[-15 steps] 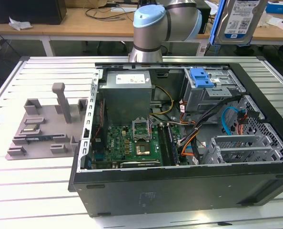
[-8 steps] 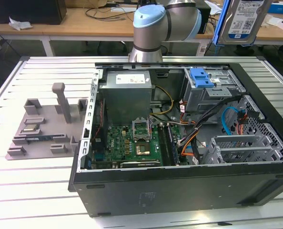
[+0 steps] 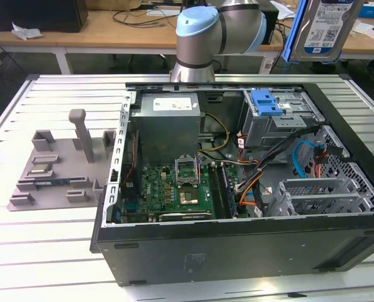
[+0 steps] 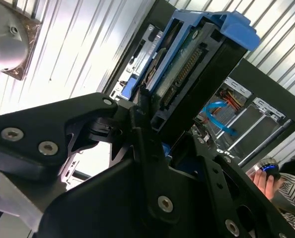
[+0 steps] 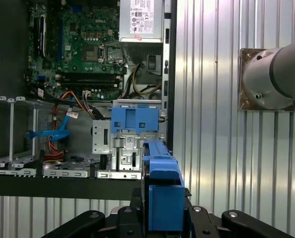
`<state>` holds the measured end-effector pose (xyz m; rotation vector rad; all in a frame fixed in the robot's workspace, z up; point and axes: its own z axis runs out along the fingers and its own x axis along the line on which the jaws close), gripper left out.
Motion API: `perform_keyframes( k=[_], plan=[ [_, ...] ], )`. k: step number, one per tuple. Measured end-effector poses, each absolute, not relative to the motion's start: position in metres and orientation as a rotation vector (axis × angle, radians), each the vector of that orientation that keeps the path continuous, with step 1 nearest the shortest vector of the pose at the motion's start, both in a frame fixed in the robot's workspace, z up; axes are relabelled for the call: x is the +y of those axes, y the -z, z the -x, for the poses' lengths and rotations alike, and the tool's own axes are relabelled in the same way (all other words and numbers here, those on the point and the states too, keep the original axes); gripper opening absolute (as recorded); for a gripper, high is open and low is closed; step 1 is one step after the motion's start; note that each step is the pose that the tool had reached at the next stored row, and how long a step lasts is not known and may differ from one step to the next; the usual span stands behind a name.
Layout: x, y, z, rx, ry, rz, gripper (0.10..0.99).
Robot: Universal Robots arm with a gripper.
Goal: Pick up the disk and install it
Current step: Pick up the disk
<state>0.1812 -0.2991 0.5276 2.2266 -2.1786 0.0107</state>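
The disk (image 3: pixel 322 28), a silver drive with a white-and-blue label in a blue carrier, hangs high at the exterior view's far right, above the back edge of the open computer case (image 3: pixel 237 248). In the second wrist view my gripper (image 4: pixel 148 126) is shut on the disk (image 4: pixel 197 64), whose connector edge and blue carrier point away from the black fingers (image 4: pixel 137 144). The first wrist view has the disk (image 5: pixel 162 188) edge-on between the gripper (image 5: pixel 160 220) fingers, held above the metal drive cage (image 5: pixel 130 153) and slightly to one side of it.
The drive cage (image 3: pixel 281 123) carries a fixed blue latch (image 3: pixel 267 104). A grey power supply (image 3: pixel 169 119), the motherboard (image 3: pixel 174 189) and loose cables fill the case. A grey fixture (image 3: pixel 61 170) lies at the exterior view's left. A person's hand (image 4: pixel 266 181) is near the case.
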Motion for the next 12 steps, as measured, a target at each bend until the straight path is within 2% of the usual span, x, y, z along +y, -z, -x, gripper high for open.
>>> perform_keyframes(
  k=[12],
  plan=[
    [-0.351,-0.527,-0.181,-2.179,-0.011,-2.226,0.369]
  ],
)
